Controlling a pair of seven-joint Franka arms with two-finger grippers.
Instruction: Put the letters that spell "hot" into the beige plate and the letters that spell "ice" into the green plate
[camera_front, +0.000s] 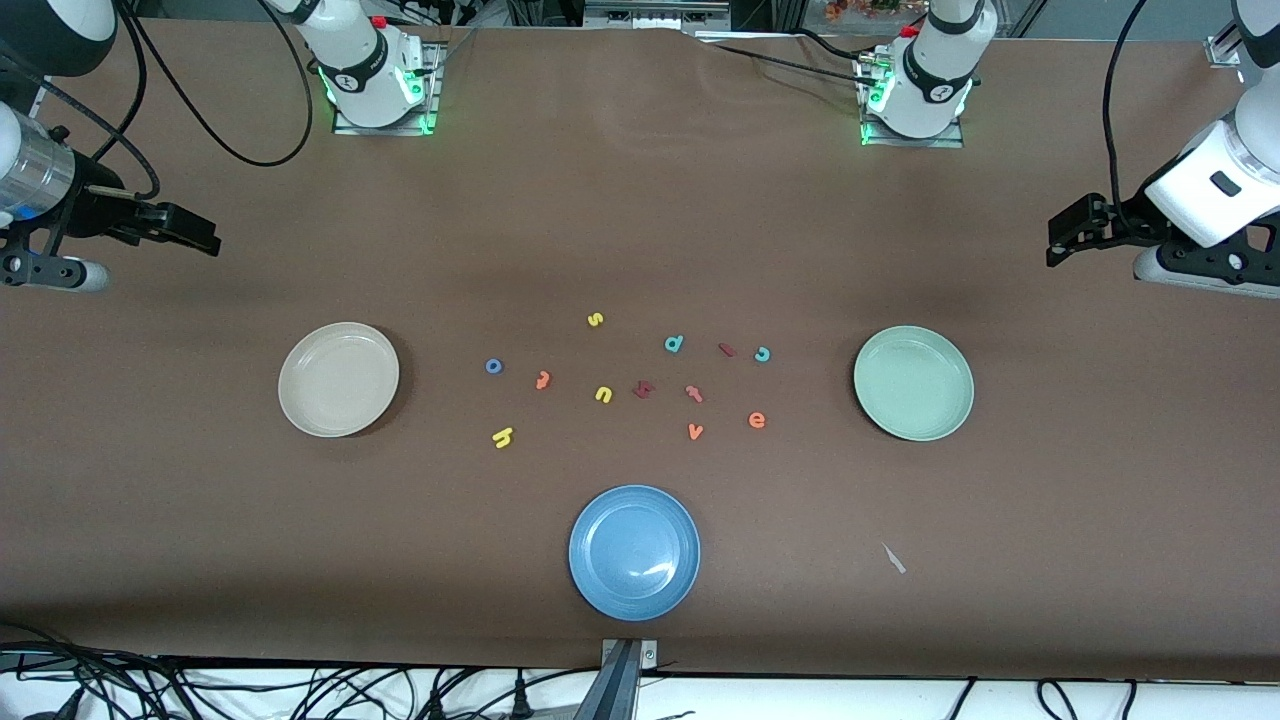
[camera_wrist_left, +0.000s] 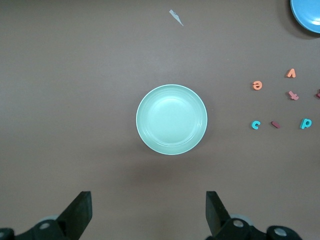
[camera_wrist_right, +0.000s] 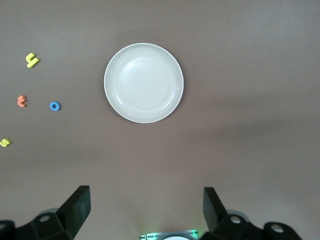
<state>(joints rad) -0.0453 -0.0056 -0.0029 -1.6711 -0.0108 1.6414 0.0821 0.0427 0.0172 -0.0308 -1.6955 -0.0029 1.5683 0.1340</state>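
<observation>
beige plate (camera_front: 338, 379): sat on the table toward the right arm's end, nothing in it.
green plate (camera_front: 913, 382): same deal at the left arm's end, also bare inside.
blue plate (camera_front: 634, 552): parked nearest the front camera, at about 6 o'clock from the letter cluster.
"hot" letters: all loose on the table between the two plates. The blue o (camera_front: 493, 366) is found closest to the beige plate, the orange t (camera_front: 542, 379) just beside it, and the yellow h (camera_front: 502, 436) at roughly 6 o'clock from the o in the front view.
"ice" letters: also on the table, none in a plate. The dark red i (camera_front: 727, 350) and teal c (camera_front: 762, 353) are seen side by side, the orange e (camera_front: 757, 420) at 6 o'clock from the c.
other letters: yellow s (camera_front: 595, 319), yellow u (camera_front: 603, 394), teal d (camera_front: 674, 343), orange v (camera_front: 695, 431), a pinkish-red t (camera_front: 694, 393), plus one dark red piece (camera_front: 643, 389) that can't really be read, maybe a letter.
left gripper (camera_wrist_left: 147, 215): held up in the air over the table by the green plate, fingers spread wide, nothing gripped.
right gripper (camera_wrist_right: 146, 212): held over the table by the beige plate, fingers spread apart too, nothing in them.
</observation>
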